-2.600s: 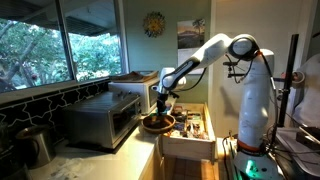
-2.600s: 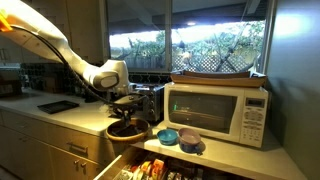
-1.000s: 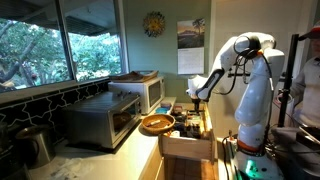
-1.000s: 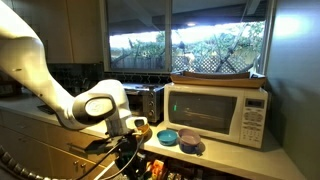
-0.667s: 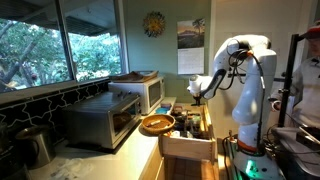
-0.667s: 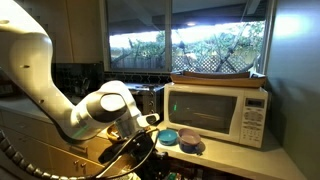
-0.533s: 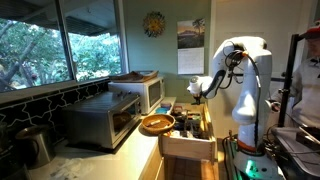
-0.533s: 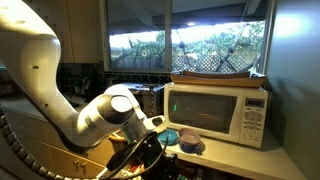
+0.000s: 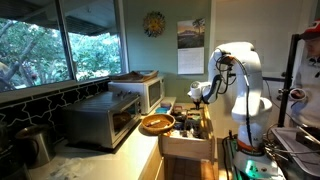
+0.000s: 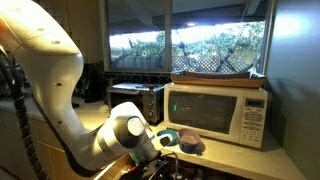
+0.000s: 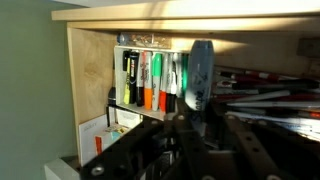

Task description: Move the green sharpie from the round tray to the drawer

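Note:
The round tray (image 9: 157,125) sits on the counter edge beside the open pale-wood drawer (image 9: 188,148). My gripper (image 9: 198,94) hangs over the far part of the drawer, away from the tray. In the wrist view my gripper (image 11: 200,122) is shut on the green sharpie (image 11: 201,68), which stands up between the fingers. Below it the drawer's compartment (image 11: 95,90) holds a row of several markers (image 11: 150,78). In an exterior view my arm (image 10: 120,140) fills the foreground and hides the tray and the gripper.
A steel toaster oven (image 9: 100,118) and a white microwave (image 9: 142,90) stand on the counter behind the tray. The microwave (image 10: 218,110) shows again with small bowls (image 10: 182,138) in front of it. More pens lie in the drawer at the right (image 11: 270,95).
My gripper left the round tray with the sharpie and moved out over the drawer. My arm swung close in front of the exterior camera and now covers the tray there.

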You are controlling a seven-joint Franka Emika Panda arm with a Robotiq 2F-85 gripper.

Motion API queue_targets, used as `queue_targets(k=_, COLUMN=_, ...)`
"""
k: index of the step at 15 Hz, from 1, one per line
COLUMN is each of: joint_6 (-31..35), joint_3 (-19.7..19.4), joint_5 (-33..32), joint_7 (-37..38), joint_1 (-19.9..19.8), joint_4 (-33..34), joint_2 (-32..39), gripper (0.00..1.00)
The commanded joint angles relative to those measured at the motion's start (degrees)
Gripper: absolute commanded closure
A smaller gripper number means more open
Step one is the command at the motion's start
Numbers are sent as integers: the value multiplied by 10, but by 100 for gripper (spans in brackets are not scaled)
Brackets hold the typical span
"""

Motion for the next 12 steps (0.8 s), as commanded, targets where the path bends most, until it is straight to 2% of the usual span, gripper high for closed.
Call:
queue_targets(k=1, joint_6=-6, joint_3=-2, joint_5=-6, joint_7=30, joint_1=1, joint_4=15, joint_2=13, gripper=94)
queue_targets(k=5, joint_6=5, joint_3=-28, joint_5=-93, joint_7=188, joint_1=-11, joint_4=94, joint_2=92, gripper=94)
queue_targets(k=8, joint_6=12, joint_3=-32, joint_5=-111, joint_7=233, joint_1=-22, joint_4=151, joint_2=157, gripper=94)
queue_targets(k=12, joint_6=14, joint_3=-33, joint_5=-129, joint_7=256, joint_1=-35, joint_4=235, joint_2=236, gripper=94)
